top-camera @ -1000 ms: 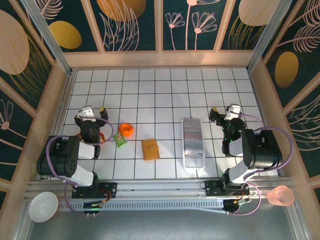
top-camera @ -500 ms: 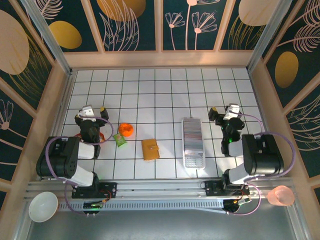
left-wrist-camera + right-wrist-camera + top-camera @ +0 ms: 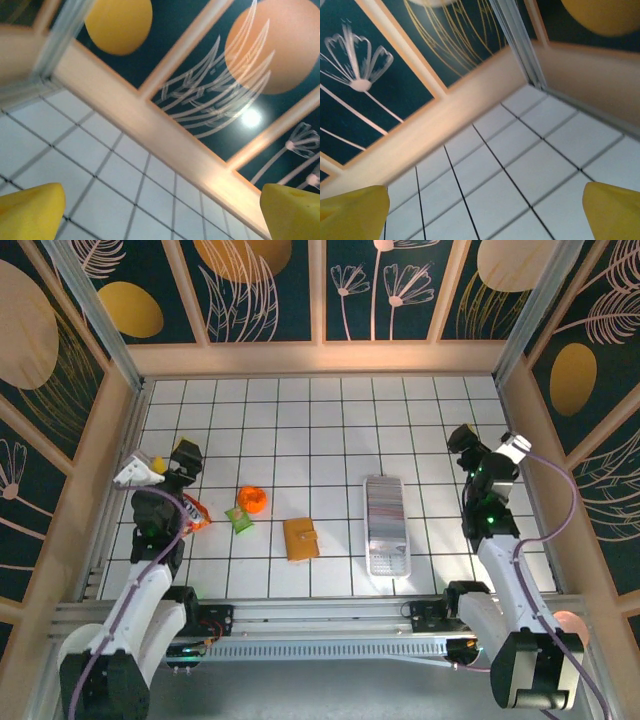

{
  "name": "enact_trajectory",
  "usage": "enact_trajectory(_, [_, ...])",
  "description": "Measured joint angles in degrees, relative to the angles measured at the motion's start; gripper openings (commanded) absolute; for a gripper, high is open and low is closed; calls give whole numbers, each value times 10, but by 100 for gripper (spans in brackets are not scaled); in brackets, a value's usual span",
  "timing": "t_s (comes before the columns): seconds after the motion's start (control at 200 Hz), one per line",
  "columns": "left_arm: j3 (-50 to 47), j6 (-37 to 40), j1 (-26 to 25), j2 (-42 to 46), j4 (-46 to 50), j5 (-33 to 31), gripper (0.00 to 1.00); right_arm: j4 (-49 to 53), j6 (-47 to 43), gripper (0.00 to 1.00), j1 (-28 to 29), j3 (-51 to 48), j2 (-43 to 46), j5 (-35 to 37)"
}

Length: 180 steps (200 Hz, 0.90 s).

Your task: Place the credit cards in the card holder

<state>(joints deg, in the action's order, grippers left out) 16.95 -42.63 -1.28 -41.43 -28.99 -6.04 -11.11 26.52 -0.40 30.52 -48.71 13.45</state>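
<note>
Left tool (image 3: 160, 464) gapes; credit cards (image 3: 386, 520) run near-to-far.

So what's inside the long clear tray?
The credit cards, standing edge-on as a row of grey-white stripes inside the clear tray. The tray floor beneath them is covered, and their faces are hidden.

The card holder (image 3: 300, 538), off to the right of the left gripper (image 3: 160, 462), looks like matt tan leather. Between it and the right gripper (image 3: 488, 445), the tray (image 3: 388, 562) is clear glossy plastic, and the credit cards (image 3: 385, 510) in it show pale, smooth plastic edges. The left gripper's fingertips (image 3: 31, 212) are matt yellow and faintly grainy. Ahead of them the table (image 3: 520, 165) is smooth white with a soft sheen, the wall rail (image 3: 150, 135) is pale satin wood, and the panels (image 3: 200, 45) are dark and glossy, with a lamp reflected in them.
</note>
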Motion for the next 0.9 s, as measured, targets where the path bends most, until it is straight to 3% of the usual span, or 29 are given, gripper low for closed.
enact_trajectory(0.1, [17, -31, 0, 26, 92, 43, 99, 79, 17, 98, 0, 30, -1, -37])
enact_trajectory(0.155, [29, -38, 0, 27, 130, 73, 99, 110, 22, 93, 0, 46, -1, -72])
enact_trajectory(0.255, [36, -64, 0, 22, 181, 138, 88, 146, 27, 87, 2, 69, 1, -149])
enact_trajectory(0.345, [18, -97, -7, 16, 195, 191, 86, 170, 37, 86, 24, 90, 0, -203])
enact_trajectory(0.42, [-6, -120, -37, 17, 216, 208, 82, 193, 41, 84, 94, 114, -7, -214])
enact_trajectory(0.536, [-8, -122, -104, 24, 280, 214, 80, 237, 50, 62, 254, 164, -49, -173])
enact_trajectory(0.626, [20, -110, -120, 34, 341, 217, 76, 261, 61, 44, 366, 195, -98, -140])
enact_trajectory(0.756, [29, -105, -130, 77, 377, 224, 68, 277, 92, 28, 473, 200, -167, -117])
enact_trajectory(0.901, [15, -113, -165, 89, 390, 227, 64, 281, 122, 10, 551, 202, -258, -113])
